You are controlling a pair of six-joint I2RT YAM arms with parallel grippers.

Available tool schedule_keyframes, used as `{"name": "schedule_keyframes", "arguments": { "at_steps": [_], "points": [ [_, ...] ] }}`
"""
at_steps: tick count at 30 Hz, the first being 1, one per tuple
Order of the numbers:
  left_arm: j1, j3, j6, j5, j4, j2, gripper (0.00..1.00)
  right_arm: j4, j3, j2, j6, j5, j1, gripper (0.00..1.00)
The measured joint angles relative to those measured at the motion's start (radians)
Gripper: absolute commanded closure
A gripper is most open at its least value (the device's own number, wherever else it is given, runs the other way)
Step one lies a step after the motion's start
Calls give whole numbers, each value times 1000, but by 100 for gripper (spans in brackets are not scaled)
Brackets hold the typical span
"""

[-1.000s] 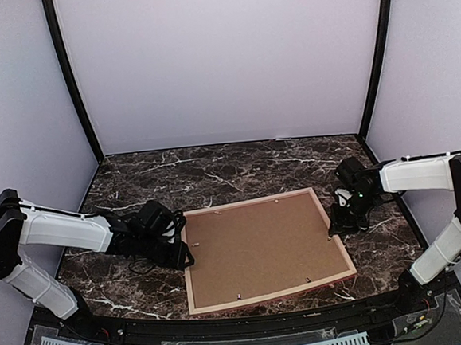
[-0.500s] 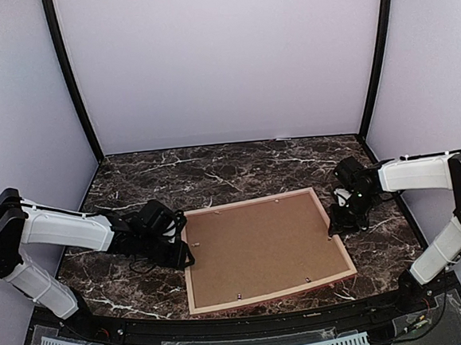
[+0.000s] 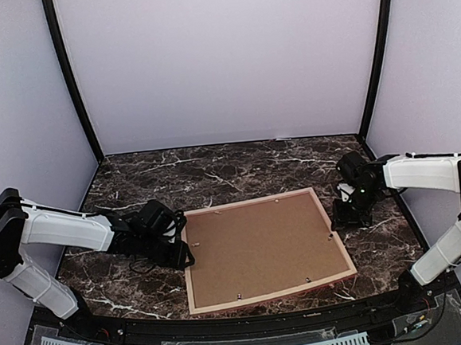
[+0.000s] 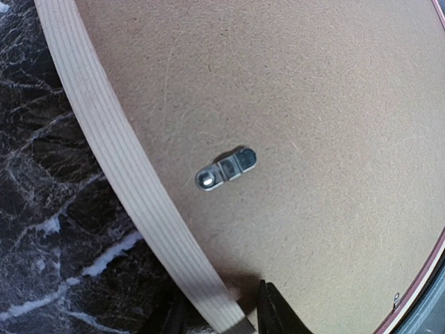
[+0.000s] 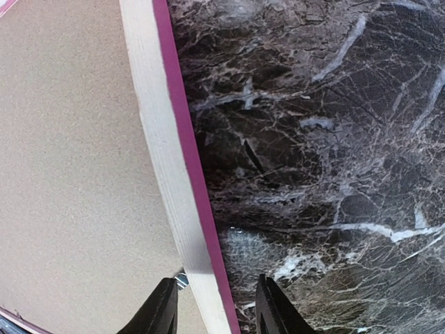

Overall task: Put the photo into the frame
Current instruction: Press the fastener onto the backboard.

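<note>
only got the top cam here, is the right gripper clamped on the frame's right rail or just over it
observer: not clamped. In the right wrist view the right gripper stands open astride the frame rail, and the marble table shows between the rail and the outer finger.
operator: whats the little dot inside the left rail
observer: the left wrist view shows it is a small metal clip, lying flat on the backing board, apart from the tan moulding.

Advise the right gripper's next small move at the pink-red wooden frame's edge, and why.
Probably lift the right gripper straight up, clear: its jaws stand open astride the rail of the pink-red wooden frame, and the brown backing board lies seated inside.
</note>
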Motion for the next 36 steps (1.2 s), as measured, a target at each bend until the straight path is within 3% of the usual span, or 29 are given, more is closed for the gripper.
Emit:
{"name": "schedule_keyframes", "arguments": {
  "at_steps": [36],
  "points": [
    [0, 0, 0, 0, 1, 4, 64, 13, -30, 46, 31, -10, 26, 67]
  ]
}}
